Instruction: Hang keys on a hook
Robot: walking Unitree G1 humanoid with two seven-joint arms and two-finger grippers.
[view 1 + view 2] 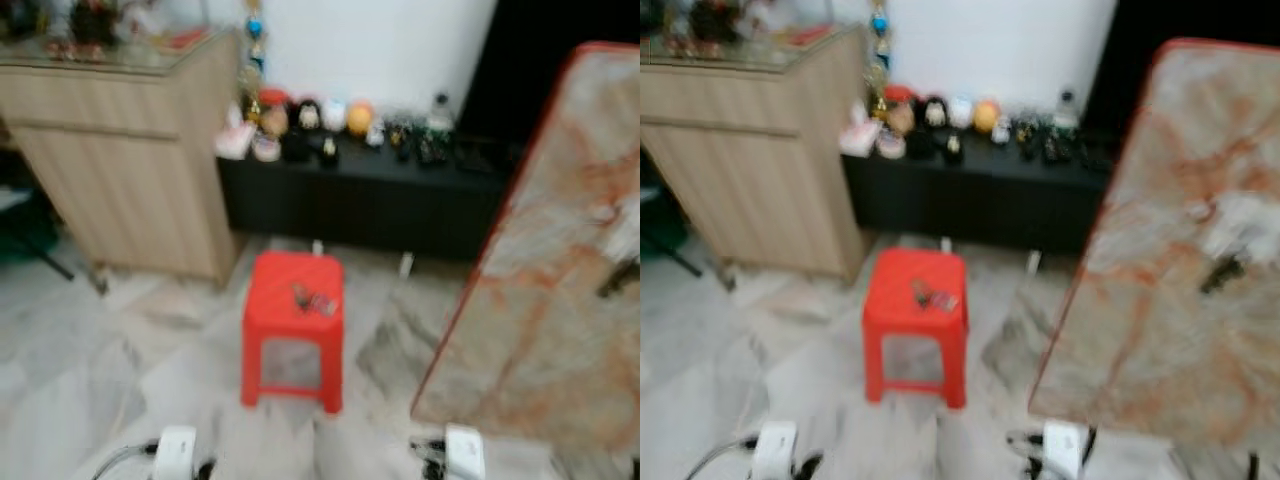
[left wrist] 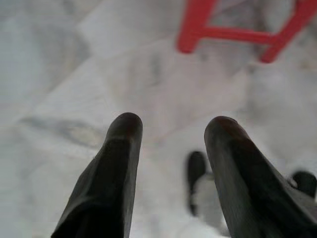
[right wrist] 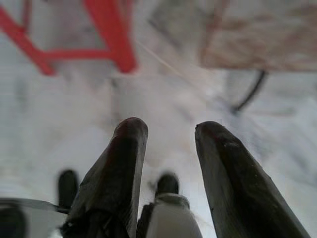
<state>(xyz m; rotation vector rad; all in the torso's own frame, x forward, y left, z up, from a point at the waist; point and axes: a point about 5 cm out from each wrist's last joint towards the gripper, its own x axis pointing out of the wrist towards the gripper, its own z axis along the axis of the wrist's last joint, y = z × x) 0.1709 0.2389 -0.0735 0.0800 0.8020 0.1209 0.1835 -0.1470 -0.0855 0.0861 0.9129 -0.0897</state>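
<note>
From where I stand nothing written can be read, neither on the blurred bottles and jars along the black shelf nor elsewhere.

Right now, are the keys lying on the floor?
No, the keys lie on top of the red stool, not on the floor.

- Red stool ahead of me on pale marble floor; keys lying on its seat.
- Wooden cabinet to my left.
- Low black shelf against the white wall, crowded with small figures.
- Marble-topped table, red-edged, on my right.
- Whole view blurred.
</note>
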